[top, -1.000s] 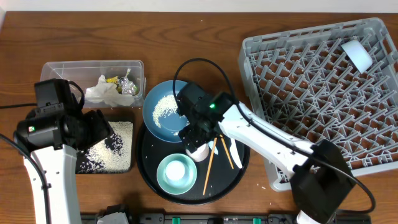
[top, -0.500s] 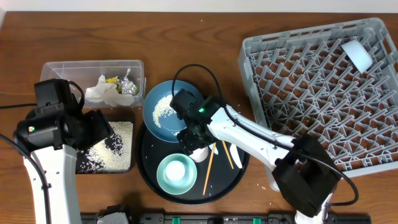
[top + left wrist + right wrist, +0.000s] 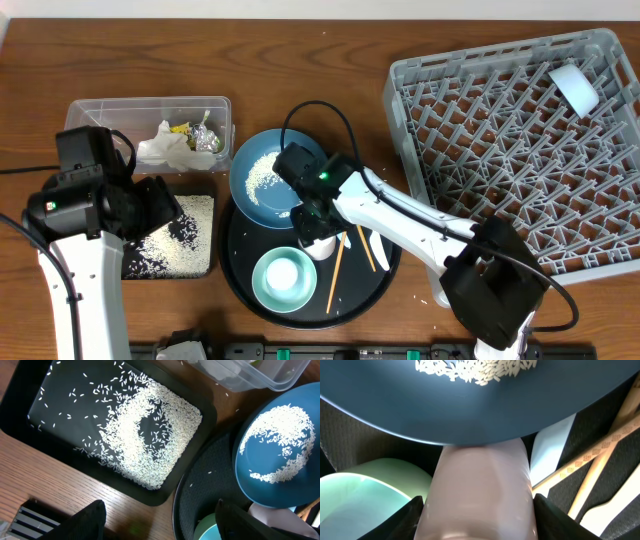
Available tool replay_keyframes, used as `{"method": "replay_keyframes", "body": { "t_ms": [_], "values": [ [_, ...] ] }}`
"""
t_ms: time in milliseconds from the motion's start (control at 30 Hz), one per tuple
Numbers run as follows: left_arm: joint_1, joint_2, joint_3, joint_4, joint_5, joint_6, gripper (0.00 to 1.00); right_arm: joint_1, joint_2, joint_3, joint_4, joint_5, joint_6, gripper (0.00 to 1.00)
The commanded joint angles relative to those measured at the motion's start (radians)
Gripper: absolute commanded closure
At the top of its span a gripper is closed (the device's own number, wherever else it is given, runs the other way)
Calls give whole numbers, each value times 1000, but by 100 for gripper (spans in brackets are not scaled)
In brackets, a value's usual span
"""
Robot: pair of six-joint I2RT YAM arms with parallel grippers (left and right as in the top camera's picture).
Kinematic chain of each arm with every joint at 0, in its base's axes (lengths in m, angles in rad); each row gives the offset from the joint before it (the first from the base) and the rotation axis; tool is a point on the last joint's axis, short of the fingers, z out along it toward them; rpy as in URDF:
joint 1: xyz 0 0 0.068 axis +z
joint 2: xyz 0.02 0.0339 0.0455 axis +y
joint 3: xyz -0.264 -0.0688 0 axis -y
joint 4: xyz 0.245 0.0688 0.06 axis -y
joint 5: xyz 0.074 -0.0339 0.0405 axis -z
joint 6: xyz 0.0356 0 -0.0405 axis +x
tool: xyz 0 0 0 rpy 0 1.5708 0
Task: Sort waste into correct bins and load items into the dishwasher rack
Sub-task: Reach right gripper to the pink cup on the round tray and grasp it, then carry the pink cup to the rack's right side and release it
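My right gripper (image 3: 312, 232) (image 3: 477, 520) is closed on the pink cup, one finger on each side. The cup lies on the round black tray, partly under the rim of the dark-blue plate (image 3: 262, 175) (image 3: 470, 405), which holds rice. The teal bowl (image 3: 283, 278) (image 3: 360, 495) is just left of the cup. Two wooden chopsticks (image 3: 338, 265) (image 3: 590, 465) and a white utensil (image 3: 378, 248) lie to its right. My left gripper (image 3: 165, 205) (image 3: 160, 520) is open and empty above the edge of the shallow black tray (image 3: 130, 268) (image 3: 30, 405), which holds rice.
The clear tub (image 3: 100, 115) at the back left holds tissue, a yellow-green wrapper and foil. The grey dishwasher rack (image 3: 520, 150) fills the right side, with a white cup (image 3: 575, 88) in its far corner. The round black tray (image 3: 240, 270) sits mid-table.
My right gripper has moved left and down over the pink cup, so that its fingers now grip it. The left arm has not moved.
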Motion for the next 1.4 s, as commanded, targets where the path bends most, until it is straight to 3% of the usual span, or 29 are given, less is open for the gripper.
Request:
{"method": "replay_keyframes", "body": {
  "t_ms": [0,267,533,900,1133,1367],
  "values": [
    [4,6,-13,-2,-11,-10,28,18,-1,8,-63,47,24,60],
    [4,6,-13,-3,-11,-10,28,-55,-101,177,-204,97,-58,61],
    [4,6,-13,-3,-11,-10,28,-210,-212,275,-229,174,-111,60],
    [4,6,-13,-3,-11,-10,28,-695,-264,278,-252,258,-156,63],
    [4,6,-13,-3,-11,-10,28,-1014,-264,278,-172,257,-163,66],
    [4,6,-13,-3,-11,-10,28,-1225,-264,277,-78,258,-163,68]
  ]
}}
